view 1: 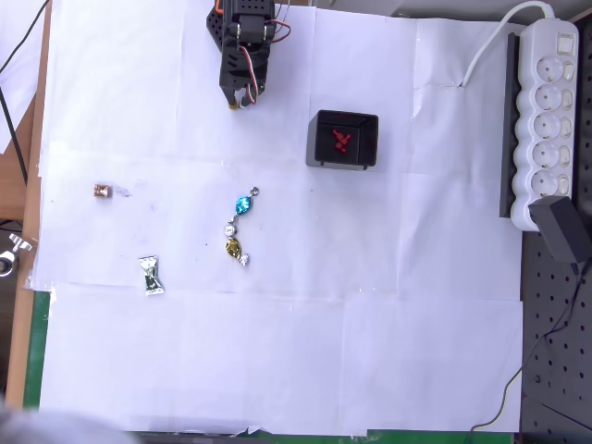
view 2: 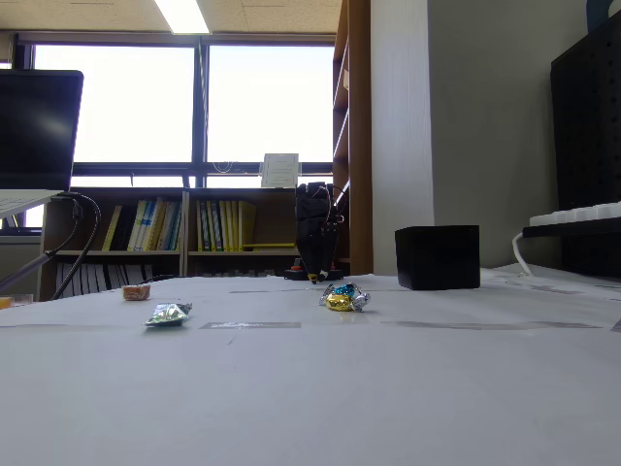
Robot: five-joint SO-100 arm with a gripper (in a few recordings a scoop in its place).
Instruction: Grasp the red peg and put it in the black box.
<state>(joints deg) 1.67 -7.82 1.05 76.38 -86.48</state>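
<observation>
White paper-covered table, window and bookshelves behind, black box holding red pegs, pincer state unclear

Arm folded back, gripper pointing down near table, jaws closed, empty.

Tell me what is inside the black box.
In the overhead view, small red pieces lie clustered on the dark floor of the black box. In the fixed view its wall hides the inside.

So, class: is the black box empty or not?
Not empty. In the overhead view the black box stands open-topped, with red pieces lying inside.
</observation>
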